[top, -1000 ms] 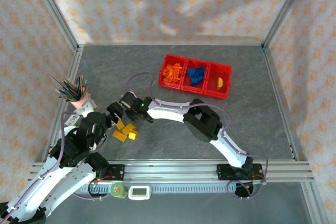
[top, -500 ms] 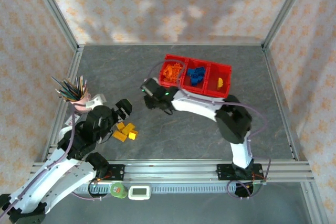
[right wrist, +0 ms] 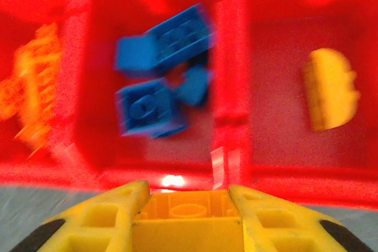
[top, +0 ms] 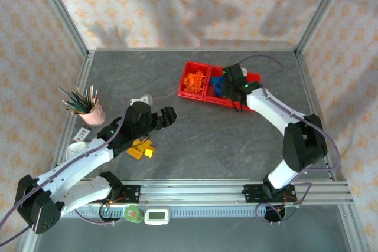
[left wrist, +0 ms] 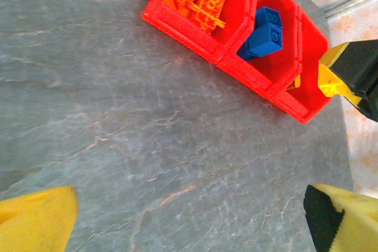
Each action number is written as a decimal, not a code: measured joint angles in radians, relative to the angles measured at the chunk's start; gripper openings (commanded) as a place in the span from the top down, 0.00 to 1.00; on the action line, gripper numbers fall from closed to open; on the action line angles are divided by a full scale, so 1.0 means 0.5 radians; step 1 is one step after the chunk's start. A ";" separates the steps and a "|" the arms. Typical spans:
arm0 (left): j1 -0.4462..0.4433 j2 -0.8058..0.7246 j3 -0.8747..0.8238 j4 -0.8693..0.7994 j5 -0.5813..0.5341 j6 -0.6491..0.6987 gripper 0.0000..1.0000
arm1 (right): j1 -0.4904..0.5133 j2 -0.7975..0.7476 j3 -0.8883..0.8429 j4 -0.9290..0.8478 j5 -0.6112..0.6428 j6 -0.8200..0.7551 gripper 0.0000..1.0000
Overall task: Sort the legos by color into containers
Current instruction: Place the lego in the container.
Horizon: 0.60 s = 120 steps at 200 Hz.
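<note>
Your gray table (top: 207,140) carries the red tray (top: 198,97) at about 1 o'clock. It holds orange bricks (top: 194,81) in the 9 o'clock bin, blue bricks (top: 218,84) in the middle and a yellow piece (right wrist: 331,90) in the 3 o'clock bin. Your right gripper (right wrist: 188,196) hangs at the tray's near wall, pinching a yellow brick (right wrist: 188,219). Your left gripper (top: 165,116), at 9 o'clock, stands wide. Loose yellow bricks (top: 140,148) lie near it at 8 o'clock.

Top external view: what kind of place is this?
Probably a robot test cell: an aluminium frame and patterned walls enclose a grey table, and a left arm and a right arm are bolted at its near edge.
</note>
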 measured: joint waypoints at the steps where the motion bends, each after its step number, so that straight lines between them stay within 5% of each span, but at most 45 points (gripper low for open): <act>1: 0.000 0.006 0.002 0.005 0.004 0.002 0.01 | -0.007 0.000 0.000 -0.001 0.002 0.000 0.68; 48: 0.000 0.240 0.115 0.182 0.085 0.072 0.01 | -0.326 0.197 0.105 0.044 0.006 -0.056 0.65; 120: 0.000 0.278 0.140 0.216 0.079 0.131 0.01 | -0.407 0.508 0.305 0.060 -0.005 -0.158 0.47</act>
